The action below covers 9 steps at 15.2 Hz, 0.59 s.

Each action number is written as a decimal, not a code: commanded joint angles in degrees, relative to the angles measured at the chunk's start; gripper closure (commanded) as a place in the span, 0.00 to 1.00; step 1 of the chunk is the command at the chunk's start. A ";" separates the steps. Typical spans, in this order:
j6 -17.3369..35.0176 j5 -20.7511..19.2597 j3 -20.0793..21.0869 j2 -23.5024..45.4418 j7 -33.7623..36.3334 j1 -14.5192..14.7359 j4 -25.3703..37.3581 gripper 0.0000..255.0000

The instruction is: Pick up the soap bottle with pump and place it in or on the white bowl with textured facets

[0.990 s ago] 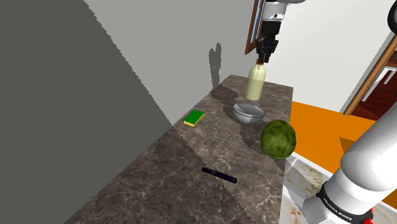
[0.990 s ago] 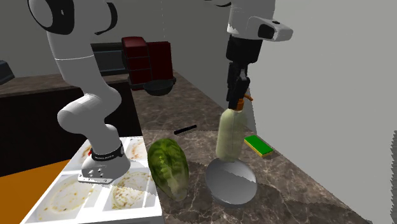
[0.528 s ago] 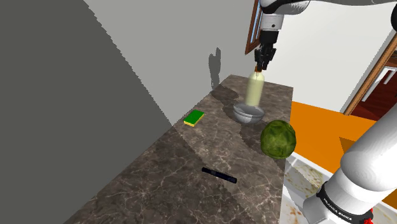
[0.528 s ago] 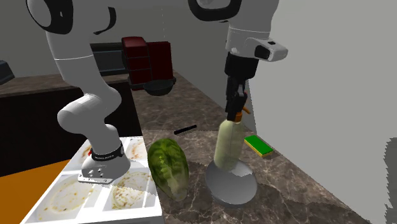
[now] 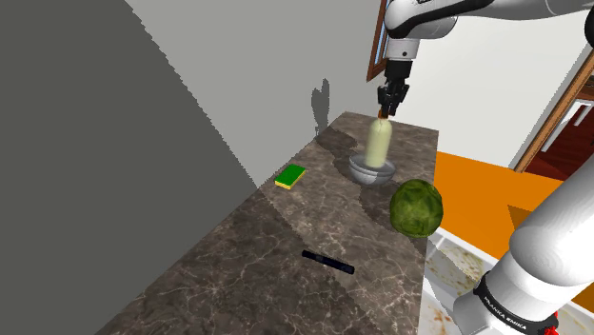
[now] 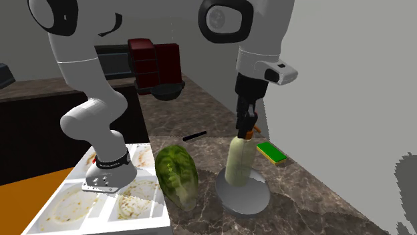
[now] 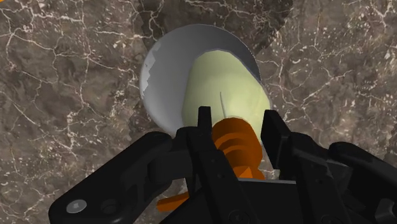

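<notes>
The soap bottle [image 5: 378,144] stands with its base inside the white bowl [image 5: 370,172], near the far end of the dark marble countertop [image 5: 267,257]. Its long axis runs upright and its orange pump [image 6: 248,135] points straight up into the gripper [image 5: 384,110].

In the wrist view we look down the bottle: its pale yellow-green body [image 7: 229,89] covers much of the bowl [image 7: 164,79], whose rim shows small facets on the exposed side. The gripper [image 7: 238,121] is clenched on the orange pump [image 7: 236,143], one black finger pressed to each side of it.

The shoulder view gives us the layout along the counter: a green and yellow sponge [image 5: 291,176] lies towards the wall, apart from the bowl. A leafy green head of lettuce [image 5: 416,207] sits just beside the bowl, and a slim black utensil [image 5: 328,262] lies well apart, nearer the camera.

The second exterior view shows us what the others hide. The arm rises from its stand [image 6: 123,200], arches high and comes down nearly vertical over the bowl [image 6: 246,197], with the gripper [image 6: 246,129] pointing straight down. Here the bottle [image 6: 238,160] stands between the lettuce [image 6: 177,175] and the sponge [image 6: 271,152], and a dark pan [image 6: 168,90] sits at the counter's far end.
</notes>
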 commanded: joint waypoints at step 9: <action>0.37 0.01 0.00 0.05 -0.02 0.00 -0.26 0.00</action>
